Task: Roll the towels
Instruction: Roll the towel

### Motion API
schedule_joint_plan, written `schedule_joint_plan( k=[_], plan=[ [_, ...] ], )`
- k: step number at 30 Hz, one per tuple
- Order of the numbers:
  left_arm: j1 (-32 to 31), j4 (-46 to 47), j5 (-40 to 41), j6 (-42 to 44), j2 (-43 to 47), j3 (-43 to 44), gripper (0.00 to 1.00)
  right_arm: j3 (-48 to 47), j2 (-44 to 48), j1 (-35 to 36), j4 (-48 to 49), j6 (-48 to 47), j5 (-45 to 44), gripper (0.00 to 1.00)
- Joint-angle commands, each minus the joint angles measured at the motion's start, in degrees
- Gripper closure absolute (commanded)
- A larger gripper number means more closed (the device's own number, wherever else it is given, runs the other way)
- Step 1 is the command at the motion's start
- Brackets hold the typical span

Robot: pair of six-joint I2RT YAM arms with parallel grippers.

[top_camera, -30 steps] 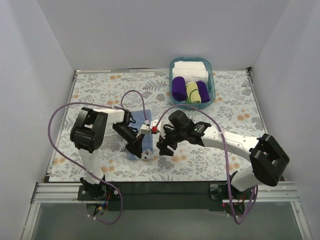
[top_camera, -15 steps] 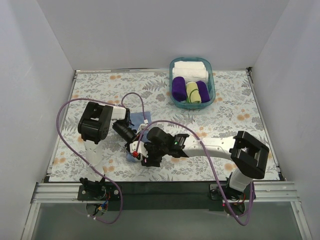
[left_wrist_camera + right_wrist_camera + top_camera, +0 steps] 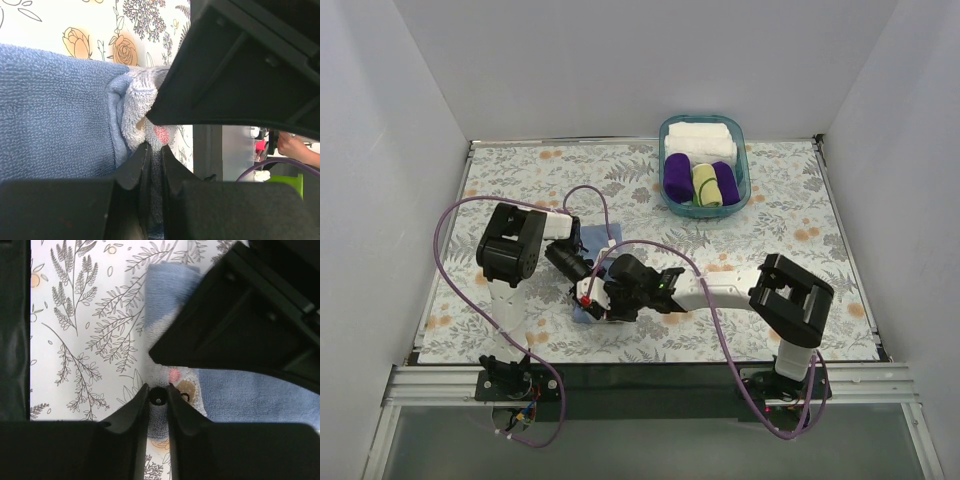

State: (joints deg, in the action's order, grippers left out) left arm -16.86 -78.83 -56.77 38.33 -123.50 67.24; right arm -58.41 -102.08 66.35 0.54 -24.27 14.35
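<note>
My left gripper [image 3: 155, 150] is clenched on a bunched edge of the light blue towel [image 3: 55, 110], which lies on the floral tabletop [image 3: 75, 340] between my arms. My right gripper [image 3: 158, 396] has its jaws nearly together at that edge; I cannot tell if it has cloth. For an even roll, both should pinch one hem and turn together.
</note>
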Motion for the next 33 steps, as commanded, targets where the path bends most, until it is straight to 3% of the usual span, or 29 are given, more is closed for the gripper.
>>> schedule_joint_plan(
  k=[1, 2, 3, 6, 10, 16, 18, 24, 29, 33],
  plan=[
    [0.6, 9.7, 9.2, 3.2, -0.5, -1.0, 0.94, -0.4, -2.2, -2.8, 0.1, 4.0, 5.4, 0.84],
    [0.6, 9.9, 8.9, 3.5, -0.2, -1.2, 0.94, -0.5, -2.4, -3.2, -0.3, 4.7, 6.1, 0.95],
    [0.8, 10.2, 8.7, 3.5, 0.7, -1.4, 0.88, -0.9, -3.1, -3.9, -0.4, 4.7, 7.4, 0.99],
    [2.1, 10.9, 6.5, 3.7, 2.8, -2.0, 0.78, -2.2, -3.9, -6.3, -6.1, 5.5, 11.8, 0.99],
    [9.1, 10.3, 2.6, 5.2, 8.4, -1.2, 0.62, -2.7, -4.1, -9.7, -9.1, 8.9, 21.4, 0.99],
    [16.8, 7.9, -1.0, 7.9, 14.2, -0.9, 0.56, -5.7, -8.0, -12.8, -13.5, 11.9, 32.3, 0.99],
    [19.9, 10.2, -1.7, 7.5, 20.2, -2.1, 0.55, -8.2, -10.8, -13.3, -14.9, 12.6, 35.0, 0.99],
    [18.0, 26.3, 6.0, 2.3, 45.7, -16.8, 0.51, -17.5, -18.5, -13.3, -22.6, 13.5, 37.7, 0.99],
    [11.9, 32.1, 11.5, 3.9, 59.8, -26.6, 0.51, -23.5, -23.7, -13.6, -29.4, 14.4, 40.1, 0.99],
    [3.4, 34.0, 16.9, 5.7, 67.3, -33.5, 0.49, -26.2, -27.4, -14.0, -31.6, 16.4, 42.8, 0.99]
  ],
)
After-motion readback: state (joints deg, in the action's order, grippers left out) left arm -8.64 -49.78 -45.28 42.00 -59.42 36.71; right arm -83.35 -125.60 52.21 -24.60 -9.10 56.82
